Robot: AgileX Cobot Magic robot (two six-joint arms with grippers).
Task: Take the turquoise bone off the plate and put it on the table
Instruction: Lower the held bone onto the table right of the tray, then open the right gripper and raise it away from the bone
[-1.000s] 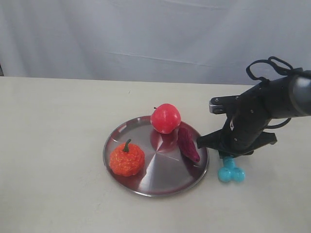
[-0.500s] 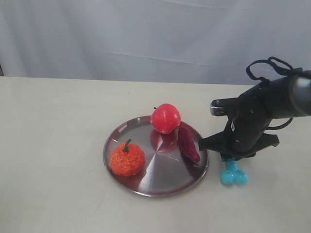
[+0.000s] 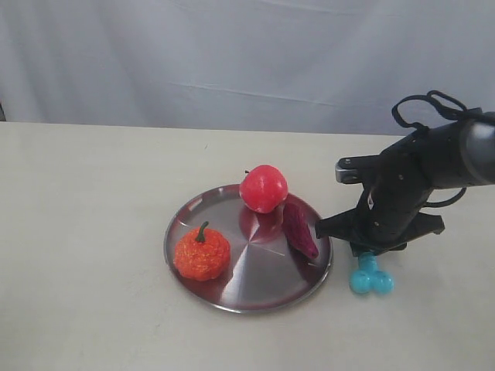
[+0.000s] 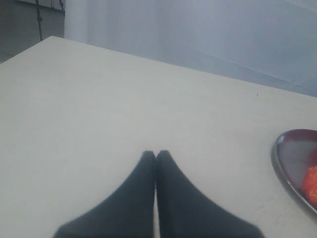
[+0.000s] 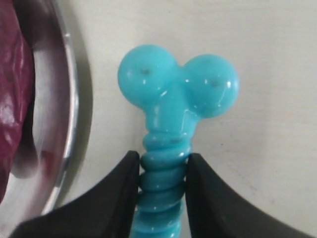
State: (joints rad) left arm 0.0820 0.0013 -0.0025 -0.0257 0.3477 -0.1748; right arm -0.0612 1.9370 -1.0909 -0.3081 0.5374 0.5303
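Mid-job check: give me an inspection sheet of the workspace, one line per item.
Surface: table, plain beige.
Job's things: turquoise bone is off the plate, beside its rim, knobbed end towards the table; contact unclear.
Clutter: pumpkin, apple and sweet potato on the plate.
Tools: right tool shut on the bone's ribbed shaft; left tool shut, holding nothing, over bare table.
Cables: black loops on the right arm, away from the toys.
Surroundings: white curtain behind the table.

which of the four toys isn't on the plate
The turquoise bone: it is beside the plate, gripped by the right gripper. The orange pumpkin, red apple and purple toy sit on it.
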